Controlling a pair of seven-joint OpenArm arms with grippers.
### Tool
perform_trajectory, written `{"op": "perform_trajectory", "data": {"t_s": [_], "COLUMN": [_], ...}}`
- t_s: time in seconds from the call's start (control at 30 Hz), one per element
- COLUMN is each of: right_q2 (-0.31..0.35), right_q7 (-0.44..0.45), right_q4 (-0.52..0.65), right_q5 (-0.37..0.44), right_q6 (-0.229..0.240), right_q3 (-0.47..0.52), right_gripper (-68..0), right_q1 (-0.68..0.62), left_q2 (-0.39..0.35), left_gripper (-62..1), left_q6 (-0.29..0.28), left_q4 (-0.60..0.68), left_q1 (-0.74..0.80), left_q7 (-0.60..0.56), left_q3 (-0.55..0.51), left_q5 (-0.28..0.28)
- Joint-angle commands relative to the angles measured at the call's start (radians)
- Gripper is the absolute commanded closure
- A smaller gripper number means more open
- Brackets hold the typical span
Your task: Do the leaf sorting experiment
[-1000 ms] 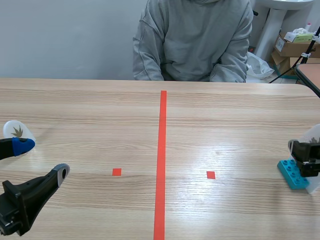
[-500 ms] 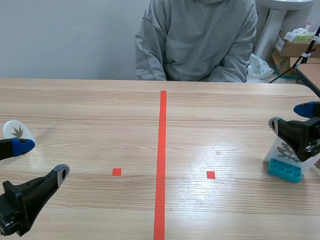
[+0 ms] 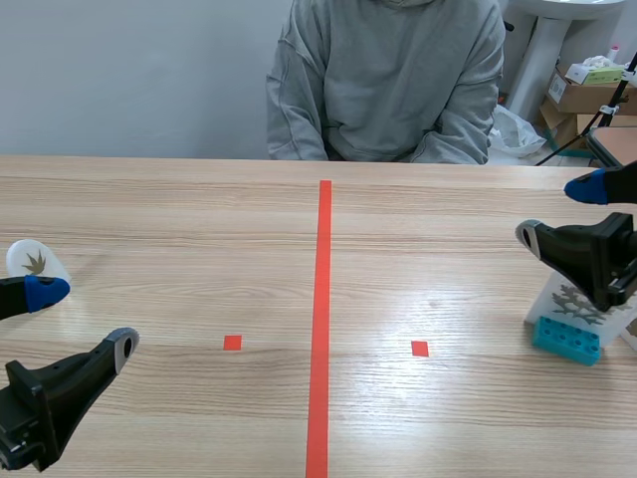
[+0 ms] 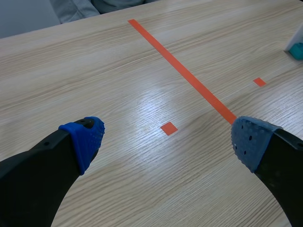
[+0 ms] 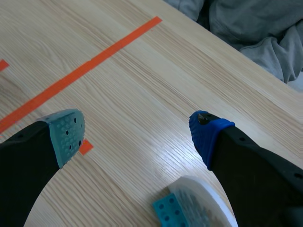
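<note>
Right gripper point(image 3: 557, 212) has lifted off the leaf card point(image 3: 569, 302), fingers spread wide, empty. White card, grey branching leaf, stands in a teal block point(image 3: 565, 339) well right of the red line point(image 3: 320, 329); left gripper point(image 3: 85, 317) gapes empty.

The table point(image 3: 179, 209) is viewed from a camera set between the arms, faced forward and slightly down. A seated person point(image 3: 388, 80) is framed at the top centre. The left wrist view is taken close above the wood, past the left gripper point(image 4: 169, 135), and is faced toward the orange-red line point(image 4: 189, 78). The right wrist view is taken equally near, past the right gripper point(image 5: 138, 131). The line and the teal block point(image 3: 565, 339) are shared by all three views.
</note>
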Motion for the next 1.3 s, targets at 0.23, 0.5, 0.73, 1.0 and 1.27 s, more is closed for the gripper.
{"op": "perform_trajectory", "data": {"t_s": [0.23,0.5,0.73,1.0,1.27], "right_q2": [0.084,0.061,0.056,0.056,0.063], "right_q7": [-0.004,-0.003,0.005,0.005,0.138], "right_q4": [0.021,0.020,0.018,-0.037,-0.140], "right_q5": [0.033,0.034,0.119,0.182,0.235], "right_q6": [0.007,0.007,0.007,0.007,0.007], "right_q3": [-0.159,-0.267,-0.203,-0.106,-0.105], "right_gripper": [-45.6,-45.6,-46.5,-47.5,-37.1], "right_q1": [0.009,0.009,-0.058,-0.151,-0.151], "left_q2": [0.002,0.002,0.002,0.003,0.002], "left_gripper": [-57.2,-57.2,-57.2,-57.2,-57.2], "left_q6": [0.002,0.002,0.002,0.002,0.002], "left_q4": [0.014,0.014,0.014,0.014,0.014], "left_q1": [-0.003,-0.003,-0.003,-0.003,-0.003], "left_q7": [-0.015,-0.015,-0.014,-0.014,-0.014], "left_q3": [-0.006,-0.006,-0.006,-0.006,-0.006], "left_q5": [-0.011,-0.011,-0.011,-0.011,-0.011]}}
